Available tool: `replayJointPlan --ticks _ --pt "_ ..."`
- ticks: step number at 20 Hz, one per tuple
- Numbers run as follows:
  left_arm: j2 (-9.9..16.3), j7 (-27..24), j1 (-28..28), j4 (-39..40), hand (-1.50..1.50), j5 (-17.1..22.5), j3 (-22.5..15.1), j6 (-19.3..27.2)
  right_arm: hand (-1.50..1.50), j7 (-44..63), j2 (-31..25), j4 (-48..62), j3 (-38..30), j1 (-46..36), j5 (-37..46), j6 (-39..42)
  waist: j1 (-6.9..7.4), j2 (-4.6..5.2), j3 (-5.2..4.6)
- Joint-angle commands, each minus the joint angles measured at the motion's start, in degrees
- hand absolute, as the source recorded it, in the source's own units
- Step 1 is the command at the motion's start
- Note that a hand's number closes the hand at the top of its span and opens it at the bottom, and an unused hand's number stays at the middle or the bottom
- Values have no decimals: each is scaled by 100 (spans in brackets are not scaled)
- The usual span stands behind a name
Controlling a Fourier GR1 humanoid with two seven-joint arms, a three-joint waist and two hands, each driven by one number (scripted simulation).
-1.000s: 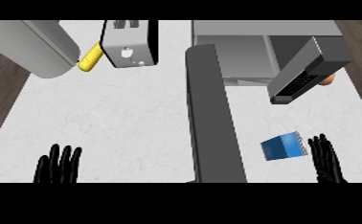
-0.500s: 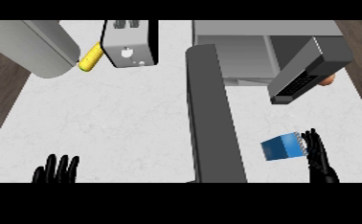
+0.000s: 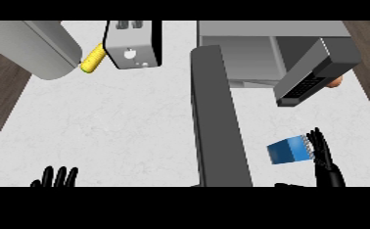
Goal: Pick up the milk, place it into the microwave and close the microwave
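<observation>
Over the last second the right robot hand [image 3: 323,160] has slid in from the tabletop's near right corner toward the small blue milk carton [image 3: 288,150], and its fingertips [image 3: 313,140] now sit right against the carton's right side, where a moment ago there was clear white surface between them. The left robot hand [image 3: 56,176] has meanwhile sunk toward the near left corner, so only its fingers show above the lower edge. That reads as the approach ending and the grasp about to start: the carton itself has not shifted or lifted.

The right robot hand is still spread, fingers straight and pointing away from the robot, lying along the carton's flank, not wrapped round it; whether they truly touch or are just beside it is hard to tell. It holds nothing. The left robot hand also has its fingers straight and up, resting, touching nothing.

The milk carton lies on the white marbled tabletop [image 3: 123,115] near its right edge, toward the near side, just right of the long dark grey bar [image 3: 217,120] that runs from the near edge toward the far side. The grey microwave [image 3: 249,52] stands at the far right with its dark door [image 3: 312,74] swung open, cavity exposed, well apart from the carton. A yellow corn cob [image 3: 94,59] and a silver toaster [image 3: 131,44] sit along the far edge, out of the way
</observation>
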Motion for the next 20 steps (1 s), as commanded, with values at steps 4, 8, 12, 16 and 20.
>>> replayJointPlan --ticks 4,8,12,16,20 --pt "-4 101 -7 -150 -150 -104 -125 212 -150 -875 20 882 52 -498 158 -136 2 3 3" --pt "30 9 -286 397 -150 180 91 4 -150 -1141 -18 998 182 -538 220 25 -5 8 3" --pt "86 -205 109 21 -150 -19 -157 59 -150 -434 94 668 215 -679 21 25 -1 -5 -1" --pt "167 -392 -84 419 -150 265 122 -77 -150 -906 125 1296 169 -744 11 -69 0 4 1" --pt "72 -42 -289 283 -150 238 16 111 -150 -911 106 1122 0 -760 -133 -344 -22 4 0"
